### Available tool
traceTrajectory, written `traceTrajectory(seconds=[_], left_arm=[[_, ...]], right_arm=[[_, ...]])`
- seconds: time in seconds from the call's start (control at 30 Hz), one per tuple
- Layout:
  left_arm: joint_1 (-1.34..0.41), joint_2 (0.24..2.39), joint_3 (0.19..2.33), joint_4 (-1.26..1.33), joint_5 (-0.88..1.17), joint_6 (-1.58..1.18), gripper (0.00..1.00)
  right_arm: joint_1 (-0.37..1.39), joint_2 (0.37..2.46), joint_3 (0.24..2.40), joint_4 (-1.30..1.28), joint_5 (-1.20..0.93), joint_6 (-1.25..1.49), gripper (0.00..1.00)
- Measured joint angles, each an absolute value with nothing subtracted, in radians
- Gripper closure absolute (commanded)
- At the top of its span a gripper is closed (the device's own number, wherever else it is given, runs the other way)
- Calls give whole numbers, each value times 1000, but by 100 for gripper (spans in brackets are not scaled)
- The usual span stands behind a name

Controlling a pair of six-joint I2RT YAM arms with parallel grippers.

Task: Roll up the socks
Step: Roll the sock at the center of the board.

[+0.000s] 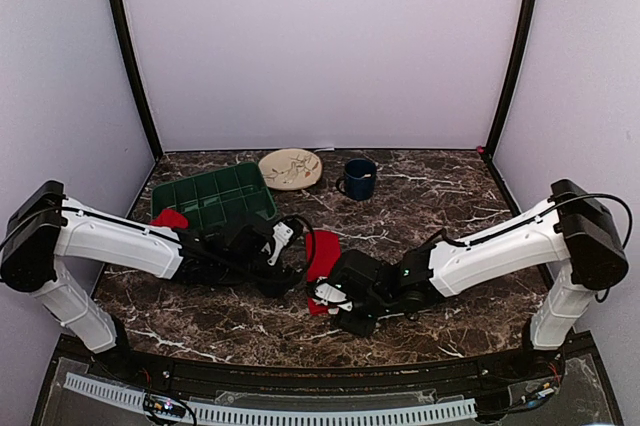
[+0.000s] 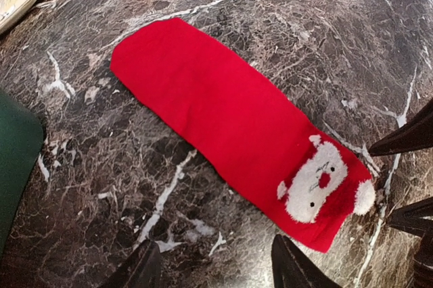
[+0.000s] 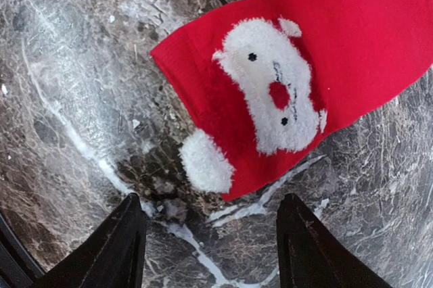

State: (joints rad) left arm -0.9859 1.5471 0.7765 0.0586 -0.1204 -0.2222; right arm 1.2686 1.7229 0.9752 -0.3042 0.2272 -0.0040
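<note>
A red sock with a white Santa face lies flat on the marble table between my two grippers. In the left wrist view the sock stretches diagonally, with the Santa end at the lower right. My left gripper is open and empty, just off the sock's long edge. In the right wrist view the Santa end lies just beyond my right gripper, which is open and empty. In the top view the left gripper and the right gripper are close together. A second red sock lies by the green tray.
A green tray stands at the back left. A cream plate and a dark blue mug stand at the back. The right gripper's black fingers show at the right edge of the left wrist view.
</note>
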Motion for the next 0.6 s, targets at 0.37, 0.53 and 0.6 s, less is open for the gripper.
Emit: traceTrajectory(seconds=[0.37, 0.53, 0.6], left_arm=[[-987, 1499, 728, 53, -121, -248, 42], [-987, 1492, 724, 52, -121, -252, 42], [-987, 1489, 723, 52, -121, -252, 42]], right_arm=[[1270, 1786, 1002, -283, 293, -72, 37], [1269, 1809, 1019, -256, 316, -101, 38], [1267, 1811, 1019, -249, 317, -113, 39]])
